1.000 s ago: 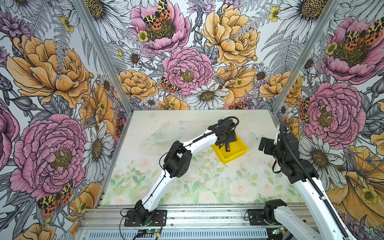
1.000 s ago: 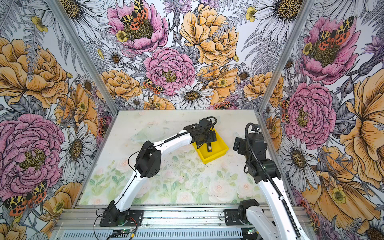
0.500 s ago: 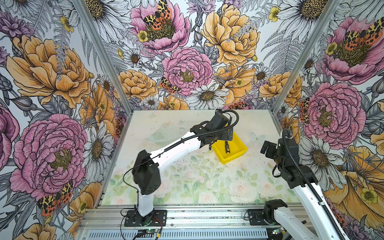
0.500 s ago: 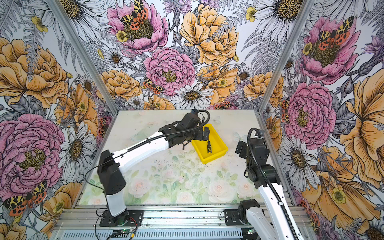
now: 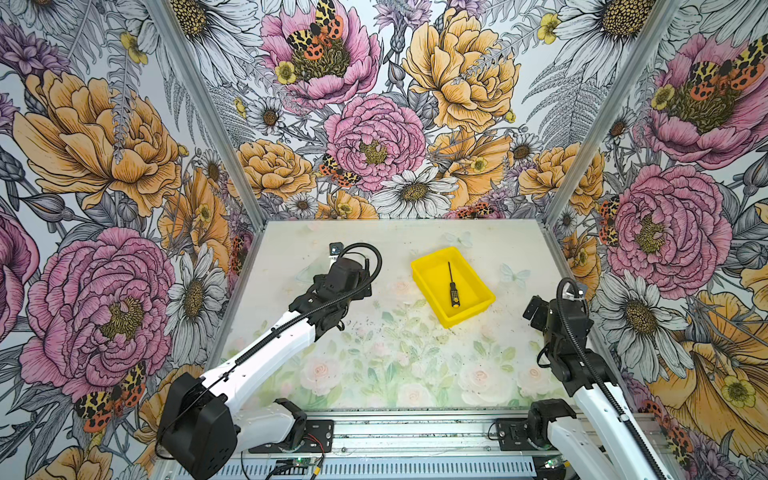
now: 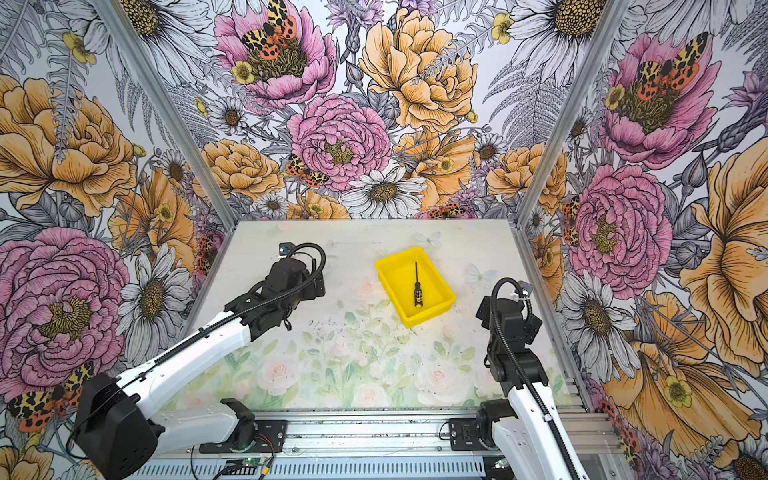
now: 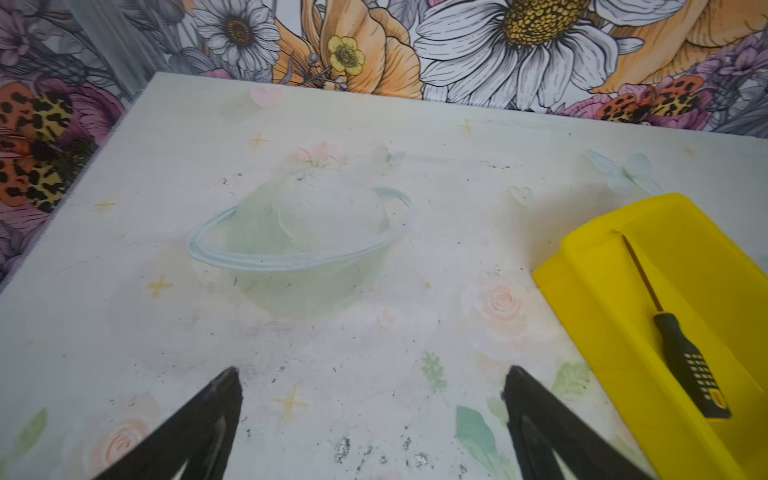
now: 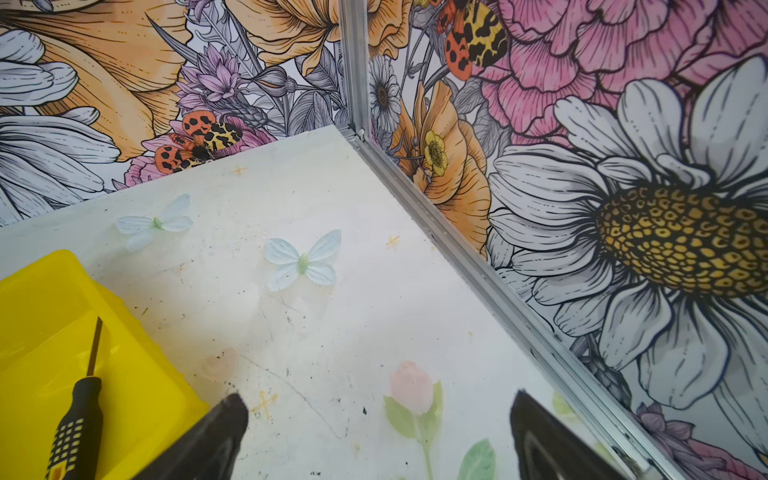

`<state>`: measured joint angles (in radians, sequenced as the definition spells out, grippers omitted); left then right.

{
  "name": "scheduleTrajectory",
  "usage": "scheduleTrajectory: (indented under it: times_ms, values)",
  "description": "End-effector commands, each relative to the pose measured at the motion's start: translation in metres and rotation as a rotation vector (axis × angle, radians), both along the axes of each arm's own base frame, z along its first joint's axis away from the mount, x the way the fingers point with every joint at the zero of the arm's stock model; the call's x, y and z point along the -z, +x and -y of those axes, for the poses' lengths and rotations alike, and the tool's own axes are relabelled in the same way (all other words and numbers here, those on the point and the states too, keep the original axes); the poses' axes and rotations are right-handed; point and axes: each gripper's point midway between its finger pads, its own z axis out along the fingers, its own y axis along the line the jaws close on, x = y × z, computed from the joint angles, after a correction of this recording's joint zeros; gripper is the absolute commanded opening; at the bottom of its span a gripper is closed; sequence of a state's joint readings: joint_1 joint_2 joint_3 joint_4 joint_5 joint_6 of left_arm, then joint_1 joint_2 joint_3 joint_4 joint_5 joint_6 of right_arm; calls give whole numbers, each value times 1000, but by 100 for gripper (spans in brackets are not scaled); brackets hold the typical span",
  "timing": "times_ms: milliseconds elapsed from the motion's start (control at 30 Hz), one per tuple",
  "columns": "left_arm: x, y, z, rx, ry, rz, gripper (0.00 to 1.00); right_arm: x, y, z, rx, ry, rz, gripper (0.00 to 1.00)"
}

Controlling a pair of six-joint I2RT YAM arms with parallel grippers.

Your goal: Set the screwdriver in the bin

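Observation:
The screwdriver [image 5: 452,286] [image 6: 417,286] lies flat inside the yellow bin [image 5: 465,318] [image 6: 428,318], shaft toward the back wall and black-and-yellow handle toward the front. Nothing touches it. My left gripper [image 7: 372,374] is open and empty over bare table, well left of the bin [image 7: 602,324], with the screwdriver [image 7: 681,357] off to its side. My right gripper [image 8: 378,401] is open and empty too, hovering just right of the bin [image 8: 137,374], where the screwdriver [image 8: 79,419] shows. In both top views the left wrist [image 5: 340,282] hides its fingers.
Flower-printed walls close in the table on three sides, with an aluminium rail [image 8: 478,266] along the right wall close to my right gripper. The arm bases sit on the metal rail [image 5: 415,432] at the front edge.
My left arm has drawn back from over the bin to the left and toward the front, leaving the screwdriver lying in the bin. The right arm has sunk back slightly.

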<state>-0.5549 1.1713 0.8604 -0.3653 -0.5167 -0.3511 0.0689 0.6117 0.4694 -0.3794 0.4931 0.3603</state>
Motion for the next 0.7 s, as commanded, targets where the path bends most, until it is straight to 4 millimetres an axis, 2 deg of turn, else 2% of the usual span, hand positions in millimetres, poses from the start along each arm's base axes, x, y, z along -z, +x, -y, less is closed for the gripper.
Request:
scheduleTrajectory:
  times_ms: [0,167,300,433,667]
  values:
    - [-16,5,-38,-93,79,151,99,-7,10,-3,-49,-48,90,99]
    - [3,9,-91,-158,75,247,99,10,20,-6,-109,-109,92,99]
    - [16,16,-111,-147,84,351,99,27,33,-3,-105,-103,119,99]
    - [31,33,-118,-121,90,351,99,39,48,-1,-103,-102,112,99]
    - [50,50,-126,-86,132,346,99,40,77,-9,-174,-108,127,100]
